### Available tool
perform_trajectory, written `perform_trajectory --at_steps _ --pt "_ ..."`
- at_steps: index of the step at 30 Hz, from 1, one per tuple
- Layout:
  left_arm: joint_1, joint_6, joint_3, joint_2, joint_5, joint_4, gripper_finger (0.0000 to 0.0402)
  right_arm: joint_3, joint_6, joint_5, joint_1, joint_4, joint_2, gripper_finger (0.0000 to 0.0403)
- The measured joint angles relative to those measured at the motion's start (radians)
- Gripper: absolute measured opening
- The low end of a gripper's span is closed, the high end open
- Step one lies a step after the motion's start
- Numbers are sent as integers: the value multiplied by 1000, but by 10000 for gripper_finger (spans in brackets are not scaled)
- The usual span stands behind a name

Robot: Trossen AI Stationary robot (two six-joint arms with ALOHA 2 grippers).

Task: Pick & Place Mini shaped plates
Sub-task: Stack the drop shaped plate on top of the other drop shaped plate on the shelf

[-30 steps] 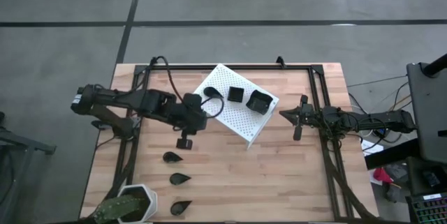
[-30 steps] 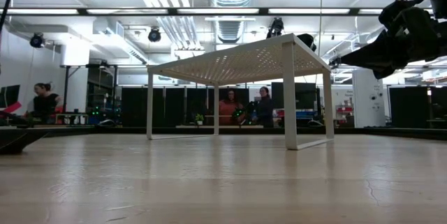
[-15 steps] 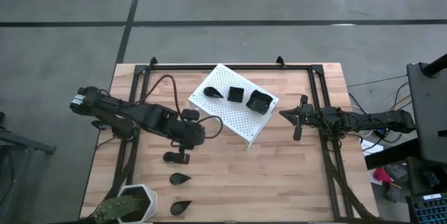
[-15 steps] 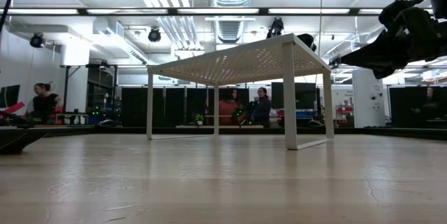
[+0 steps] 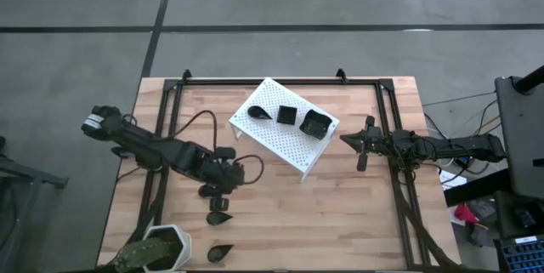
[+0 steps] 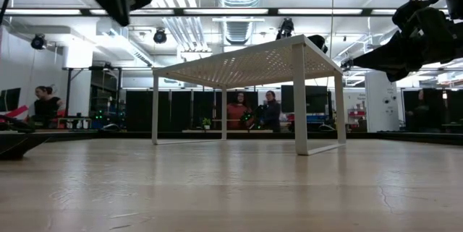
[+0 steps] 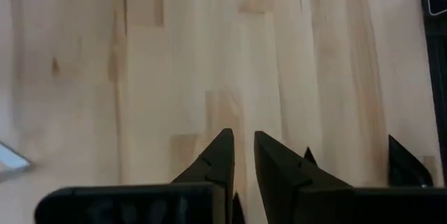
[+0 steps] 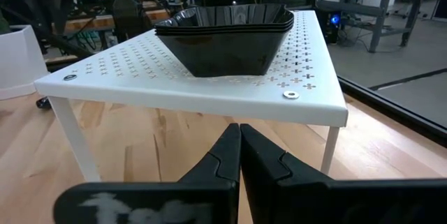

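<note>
Fingers of my left claw (image 7: 239, 155) stand a narrow gap apart and hold nothing, hanging over the bare wood of the desk (image 5: 357, 213). From above, this claw (image 5: 219, 199) sits over the spot between two teardrop plates: one (image 5: 206, 191) partly hidden under my wrist, the next (image 5: 219, 218) just in front of my fingertips, and a third (image 5: 220, 252) farther toward the desk's near edge beside the white plant pot (image 5: 161, 247). On the white perforated rack (image 5: 293, 150) three dishes already rest: a teardrop (image 5: 259, 112), a small square (image 5: 287, 115) and a wavy-rimmed square (image 5: 316, 123). I judge this to be the reach for the next teardrop; the move calls for spreading my fingers wider, centring over its rim and lowering to pinch the thin edge. My right claw (image 8: 239, 142) waits by the rack's right corner, fingers together, empty.
</note>
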Motion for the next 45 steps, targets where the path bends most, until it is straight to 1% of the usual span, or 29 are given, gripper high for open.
perform_trajectory --at_steps 7,15,23,36,45 --pt "-62 -188 -78 -32 -1 1 49 0 0 0 0 0 0 8" --pt "-121 -322 -125 -32 -5 19 50 0 0 0 0 0 0 8" --pt "-141 -386 -143 -32 -16 22 51 0 0 0 0 0 0 8" --pt "-204 -412 -146 -32 -23 45 51 0 0 0 0 0 0 8" --pt "-227 -501 -226 -32 -11 122 51 0 0 0 0 0 0 8"
